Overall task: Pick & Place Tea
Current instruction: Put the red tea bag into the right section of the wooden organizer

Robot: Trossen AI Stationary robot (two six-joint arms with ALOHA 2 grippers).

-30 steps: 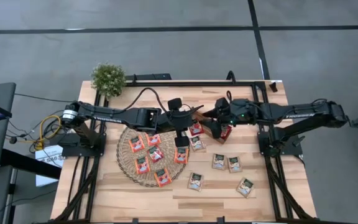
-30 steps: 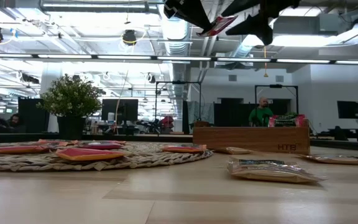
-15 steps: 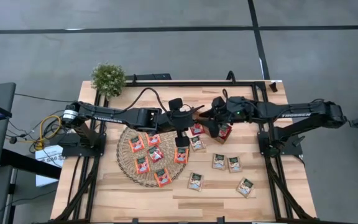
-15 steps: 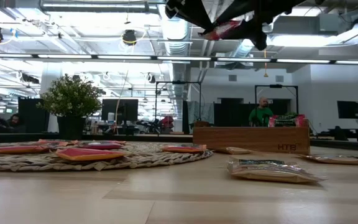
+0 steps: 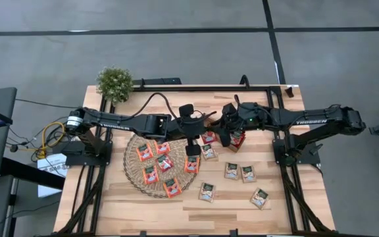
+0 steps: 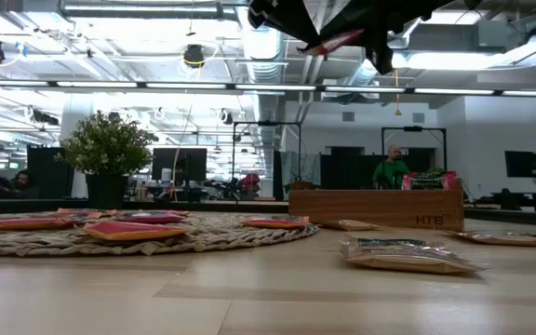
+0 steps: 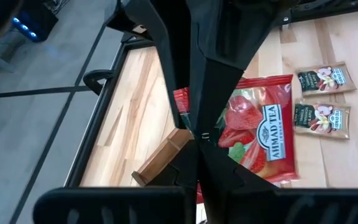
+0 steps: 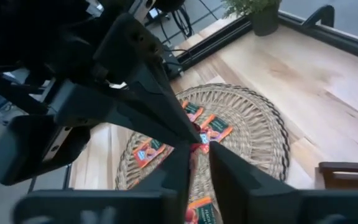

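Observation:
High above the brown wooden tray (image 5: pixel 234 139), a red tea sachet (image 7: pixel 260 134) hangs between my two grippers and shows as a red strip in the low view (image 6: pixel 338 41). My left gripper (image 5: pixel 201 129) reaches it from the table's left and is shut on it. My right gripper (image 5: pixel 224 122) meets it from the right, fingers closed on it. More red sachets lie on the round wicker mat (image 5: pixel 137 172). Several green-and-pale sachets (image 5: pixel 231 171) lie flat on the table. My left gripper pinches the red sachet between its two fingers at one side edge (image 7: pixel 224 138), coming down at a slant from the table's left. The sachet is lifted clear, well above the tray and the table. My right gripper pinches the same sachet, seen edge-on (image 8: pixel 197 147), between its fingertips (image 8: pixel 180 163). It comes about level from the table's right, tip to tip with my left gripper. Its fingers hide which part of the sachet they are on.
A potted plant (image 5: pixel 114 82) stands at the table's far left corner. The wooden tray (image 6: pixel 380 207) holds red sachets. Loose green sachets (image 5: pixel 260 197) lie toward the near right. A person (image 6: pixel 394 167) stands in the room beyond.
My right gripper has moved toward the table's left edge, up to the red sachet, and has closed its fingers on it. My left gripper has kept the sachet up in the same place.

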